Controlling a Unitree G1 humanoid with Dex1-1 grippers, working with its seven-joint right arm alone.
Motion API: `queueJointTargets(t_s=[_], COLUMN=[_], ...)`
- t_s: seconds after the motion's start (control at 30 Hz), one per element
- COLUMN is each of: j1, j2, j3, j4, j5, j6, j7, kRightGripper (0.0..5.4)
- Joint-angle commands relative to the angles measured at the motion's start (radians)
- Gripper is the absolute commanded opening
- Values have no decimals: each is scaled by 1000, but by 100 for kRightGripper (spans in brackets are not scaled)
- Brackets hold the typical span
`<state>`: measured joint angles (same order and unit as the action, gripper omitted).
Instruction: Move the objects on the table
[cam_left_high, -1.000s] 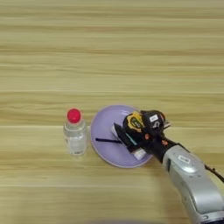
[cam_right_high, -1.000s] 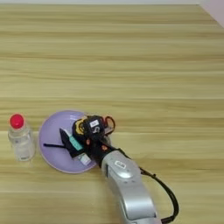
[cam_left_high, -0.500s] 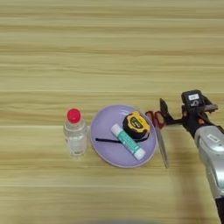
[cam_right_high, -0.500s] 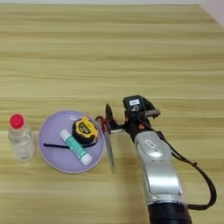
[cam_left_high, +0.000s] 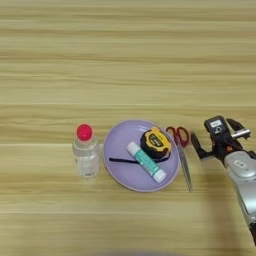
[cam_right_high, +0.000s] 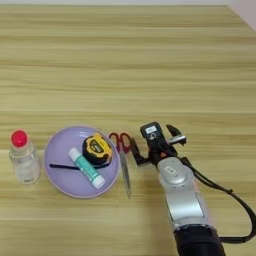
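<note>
**Q:** Pale wooden table (cam_left_high: 125, 55) — is that all the background there is?

**A:** Almost; a thin strip of pale wall shows beyond the far edge in the right eye. Yellowish planks with long grain lines running left to right fill the left eye's view and most of the right eye's.

**Q:** What is the biggest thing on it?

**A:** The robot's silver forearm (cam_right_high: 181, 200), coming in from the bottom right and pointing away from the robot. At its tip the right gripper (cam_right_high: 154, 148) has its two black fingers spread wide, with nothing between them. It sits just right of the scissors, near them but apart.

**Q:** And next in size?

**A:** A round lilac plate (cam_left_high: 120, 172), low and left of centre. On it lie three things: a yellow and black tape measure (cam_left_high: 155, 143) at the upper right, a thin black stick (cam_left_high: 122, 160) at the left, and the glue stick (cam_left_high: 146, 162) — white with a teal-green label, lying slantwise from upper left to lower right.

**Q:** Can the label be read?

**A:** No, the writing is too small to make out.

**Q:** Anything beside the plate?

**A:** To its left stands a clear bottle (cam_left_high: 86, 152) with a red cap, upright. Just off the plate's right rim lie the scissors (cam_left_high: 182, 153), flat on the wood, red handle loops away from the robot, steel blades closed and pointing toward it.
</note>
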<state>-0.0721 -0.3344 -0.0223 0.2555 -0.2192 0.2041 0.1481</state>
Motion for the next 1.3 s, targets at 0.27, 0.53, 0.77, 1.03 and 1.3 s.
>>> queueJointTargets(t_s=[0.27, 0.53, 0.77, 1.03, 1.3], j1=[-56, -43, -41, -48, -47], j2=[-43, -49, -55, -58, -55], j3=[41, 78, 102, 104, 110], j4=[9, 15, 36, 59, 67], j5=[-36, -56, -75, -86, -95], j6=[-25, -21, -18, -19, -27], j7=[16, 44, 63, 56, 64], kRightGripper=[539, 539, 539, 539, 539])
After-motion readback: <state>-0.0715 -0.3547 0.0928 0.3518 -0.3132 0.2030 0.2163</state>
